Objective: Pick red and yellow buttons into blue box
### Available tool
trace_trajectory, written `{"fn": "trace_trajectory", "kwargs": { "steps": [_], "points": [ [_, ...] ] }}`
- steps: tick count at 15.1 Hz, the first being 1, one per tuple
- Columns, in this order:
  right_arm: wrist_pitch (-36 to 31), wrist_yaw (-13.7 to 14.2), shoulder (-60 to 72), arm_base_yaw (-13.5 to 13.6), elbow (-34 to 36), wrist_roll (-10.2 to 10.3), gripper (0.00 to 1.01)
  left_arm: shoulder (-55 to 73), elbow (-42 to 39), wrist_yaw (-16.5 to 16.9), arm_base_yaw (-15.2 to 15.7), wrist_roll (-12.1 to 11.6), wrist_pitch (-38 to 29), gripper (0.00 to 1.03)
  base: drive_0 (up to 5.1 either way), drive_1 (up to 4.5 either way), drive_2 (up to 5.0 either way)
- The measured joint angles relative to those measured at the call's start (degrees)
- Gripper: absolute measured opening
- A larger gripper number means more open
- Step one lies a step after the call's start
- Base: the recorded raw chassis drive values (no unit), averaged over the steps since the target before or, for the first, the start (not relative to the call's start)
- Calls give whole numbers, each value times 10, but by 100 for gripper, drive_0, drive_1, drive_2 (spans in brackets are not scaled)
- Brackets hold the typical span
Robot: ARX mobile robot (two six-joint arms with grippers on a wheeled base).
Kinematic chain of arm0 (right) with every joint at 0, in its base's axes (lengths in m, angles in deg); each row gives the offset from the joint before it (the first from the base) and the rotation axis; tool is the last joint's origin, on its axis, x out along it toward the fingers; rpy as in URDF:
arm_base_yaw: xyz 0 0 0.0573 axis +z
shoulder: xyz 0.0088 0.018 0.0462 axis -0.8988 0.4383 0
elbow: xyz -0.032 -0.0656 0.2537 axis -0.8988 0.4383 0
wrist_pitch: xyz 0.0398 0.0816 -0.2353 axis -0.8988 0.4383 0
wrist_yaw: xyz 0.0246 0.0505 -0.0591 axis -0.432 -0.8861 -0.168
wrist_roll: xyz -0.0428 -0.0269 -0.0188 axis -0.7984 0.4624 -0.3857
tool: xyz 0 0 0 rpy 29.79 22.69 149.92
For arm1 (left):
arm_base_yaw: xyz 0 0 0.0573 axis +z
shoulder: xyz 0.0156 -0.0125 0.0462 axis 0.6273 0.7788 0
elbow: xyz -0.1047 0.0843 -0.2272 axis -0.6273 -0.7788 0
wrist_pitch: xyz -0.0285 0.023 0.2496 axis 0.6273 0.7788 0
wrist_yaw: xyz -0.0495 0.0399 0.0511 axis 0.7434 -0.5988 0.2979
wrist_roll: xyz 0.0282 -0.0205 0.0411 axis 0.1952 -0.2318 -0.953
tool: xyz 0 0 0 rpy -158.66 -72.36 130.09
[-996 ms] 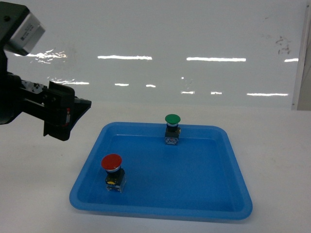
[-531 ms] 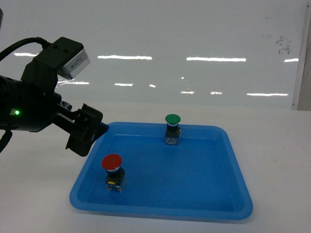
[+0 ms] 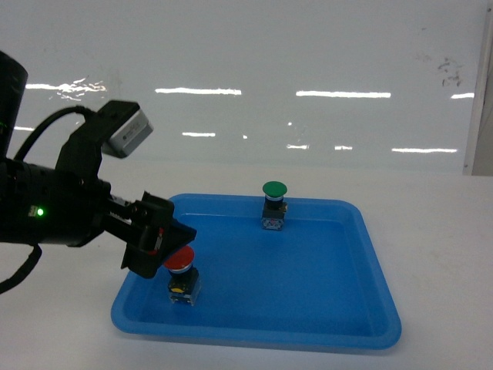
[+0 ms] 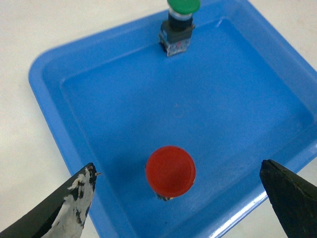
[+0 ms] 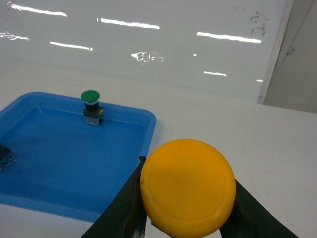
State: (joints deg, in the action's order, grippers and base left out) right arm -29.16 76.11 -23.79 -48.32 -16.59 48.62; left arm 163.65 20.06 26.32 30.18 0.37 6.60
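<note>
Directly below the spread left pincer (image 4: 178, 198), red button (image 4: 170, 170)

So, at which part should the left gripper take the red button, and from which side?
From above, closing on the round cap of the red button. It stands upright in the tray with free space around, and the open left gripper is still above it.

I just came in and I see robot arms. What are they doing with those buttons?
The left gripper is open, hovering over the red button in the shallow blue tray, ready to grab it. The right gripper holds the yellow button. The green button stands alone at the tray's back. No big blue box shows.
</note>
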Motion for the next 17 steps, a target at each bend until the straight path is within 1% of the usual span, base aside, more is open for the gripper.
{"fn": "trace_trajectory", "kwargs": {
  "steps": [2,4,5,7,9,10,12,16,17],
  "points": [
    [0,0,0,0,0,0,31,44,9,-7,-11,5,-19,98,0,0,0],
    [0,0,0,0,0,0,31,64,29,-9,-23,14,-30,98,0,0,0],
    [0,0,0,0,0,0,31,71,37,-16,-26,14,-33,98,0,0,0],
    [0,0,0,0,0,0,31,97,53,-34,-25,12,-41,98,0,0,0],
    [0,0,0,0,0,0,31,126,64,-40,-21,11,-41,98,0,0,0],
    [0,0,0,0,0,0,31,141,71,-52,-19,12,-47,98,0,0,0],
    [0,0,0,0,0,0,31,153,74,-56,-18,15,-48,98,0,0,0],
    [0,0,0,0,0,0,31,153,74,-57,-31,26,-54,98,0,0,0],
    [0,0,0,0,0,0,31,154,74,-63,-33,29,-57,98,0,0,0]
  ]
}}
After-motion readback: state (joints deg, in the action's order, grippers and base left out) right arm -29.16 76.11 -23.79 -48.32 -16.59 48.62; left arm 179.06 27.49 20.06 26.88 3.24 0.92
